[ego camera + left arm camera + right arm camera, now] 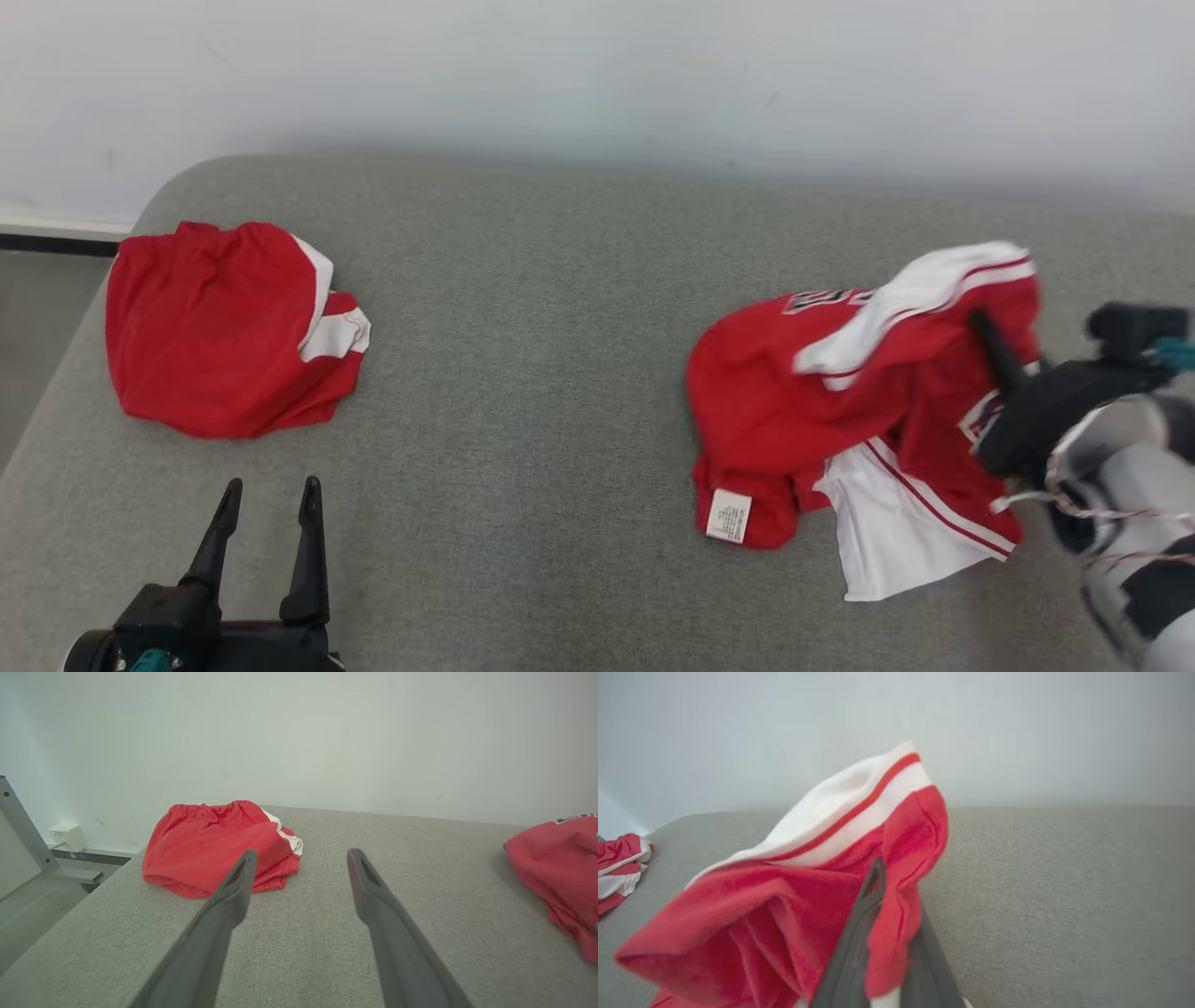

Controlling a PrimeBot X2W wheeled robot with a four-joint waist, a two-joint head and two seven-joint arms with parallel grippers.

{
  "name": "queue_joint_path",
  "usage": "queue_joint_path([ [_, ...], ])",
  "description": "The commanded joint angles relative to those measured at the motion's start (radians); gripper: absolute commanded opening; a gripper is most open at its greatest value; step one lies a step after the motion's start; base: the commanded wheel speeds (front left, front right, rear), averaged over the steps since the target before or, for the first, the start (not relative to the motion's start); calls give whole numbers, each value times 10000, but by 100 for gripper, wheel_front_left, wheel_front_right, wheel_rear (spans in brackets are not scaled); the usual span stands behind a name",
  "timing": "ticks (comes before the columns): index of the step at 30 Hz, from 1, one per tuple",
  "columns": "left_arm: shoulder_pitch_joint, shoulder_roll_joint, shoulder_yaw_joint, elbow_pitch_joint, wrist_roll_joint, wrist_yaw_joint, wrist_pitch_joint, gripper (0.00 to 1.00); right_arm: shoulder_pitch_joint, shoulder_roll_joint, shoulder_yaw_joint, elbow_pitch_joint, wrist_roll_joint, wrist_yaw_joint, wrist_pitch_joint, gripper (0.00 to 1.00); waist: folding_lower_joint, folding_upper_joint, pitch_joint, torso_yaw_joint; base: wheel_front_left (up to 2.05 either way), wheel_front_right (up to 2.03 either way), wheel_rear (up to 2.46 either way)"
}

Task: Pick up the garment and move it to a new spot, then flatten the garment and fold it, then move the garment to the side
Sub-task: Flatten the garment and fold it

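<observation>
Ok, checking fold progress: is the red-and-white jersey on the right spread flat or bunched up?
Bunched up: the jersey lies crumpled in overlapping folds, with the right claw shut on a raised fold.

Left pincer and right pincer: black, trimmed in teal.
Long, tapering matte-dark fingers, slotted near each tip, set in a blocky black base with a teal fitting; behind the right one, glossy white forearm banded in black, looped with thin red-and-white cable.
</observation>
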Motion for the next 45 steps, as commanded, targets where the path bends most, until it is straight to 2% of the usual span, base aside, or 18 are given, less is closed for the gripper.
queue_joint_path([
  [1,59,-16,15,-37,137,-5,-34,100,-157,-202,-89,14,112,-22,-99,0,1,-1,-54,-83,0,0,0],
  [9,200,-31,26,-32,167,-10,-34,100,-1179,-1533,-853,-316,664,-22,49,0,1,-1,-197,-349,0,0,0],
  [14,200,-58,13,-43,175,-10,-34,100,-2070,-2287,-1372,-423,225,-22,137,0,1,-1,-268,-414,0,0,0],
  [18,179,-95,-3,-83,178,-2,-34,100,-2597,-2499,-1797,-518,-137,-22,114,0,1,-1,-267,-397,0,0,0],
  [24,289,-178,54,-94,123,-2,-34,100,-2307,-2211,-1523,-967,-818,-22,404,0,1,-1,-241,-362,0,0,0],
  [32,220,-230,-117,20,81,-3,-34,100,-1683,-1458,-1102,-1568,-1079,-22,546,0,1,-1,-334,-126,0,0,0],
  [37,268,-192,-187,43,17,-4,-34,100,-1158,-576,-772,-1976,-1010,-22,485,0,1,-1,-418,89,0,0,0],
  [45,169,-171,-333,131,27,-1,-34,100,-673,1423,-173,-1880,-892,-22,206,0,1,-1,-447,507,0,0,0],
])
